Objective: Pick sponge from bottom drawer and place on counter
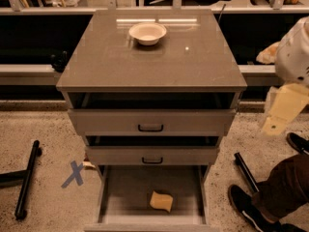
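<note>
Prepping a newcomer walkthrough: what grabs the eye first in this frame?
The bottom drawer stands pulled open at bottom centre, with the pale-yellow sponge lying on its floor, a little right of the middle. A white bowl sits near the back of the glossy counter. The end effector hangs at the right edge, beside the drawers and apart from the sponge.

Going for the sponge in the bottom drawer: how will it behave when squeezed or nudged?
The sponge looks soft and rounded, so it will probably compress and weigh little. Lying flat on the bottom drawer floor, it should slide, not roll, if nudged. The hand is at the right edge, away from the drawer.
</note>
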